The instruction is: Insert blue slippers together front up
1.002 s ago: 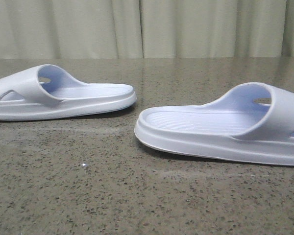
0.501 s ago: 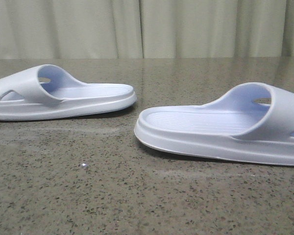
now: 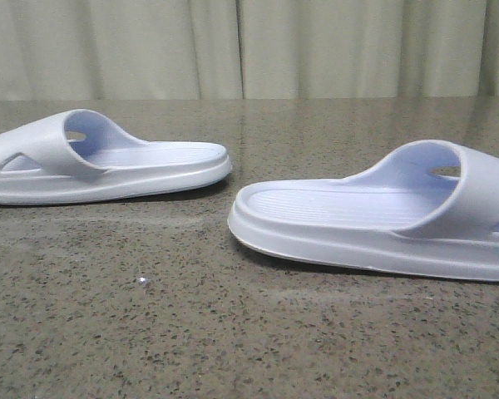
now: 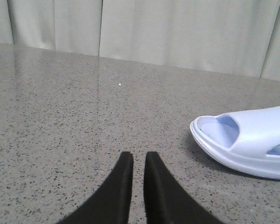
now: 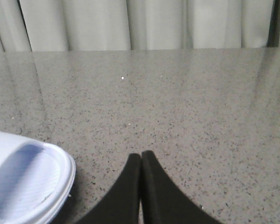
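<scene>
While both blue slippers (image 3: 233,187) lie flat and apart on the desk (image 3: 150,332), heels facing, nothing is grasped: my left fingers (image 4: 122,173) stand narrowly parted, my right fingers (image 5: 133,165) pressed together, both empty. Next I'd reach for each slipper.

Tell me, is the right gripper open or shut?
Shut: the right gripper has its two black fingertips pressed together, holding nothing.

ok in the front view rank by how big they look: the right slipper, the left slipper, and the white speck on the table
1. Pale blue moulded foam slide on the right, looks largest, though it also lies nearer the camera, so true size is unsure.
2. Matching pale blue foam slide on the left.
3. Tiny white speck on the speckled stone table.
</scene>
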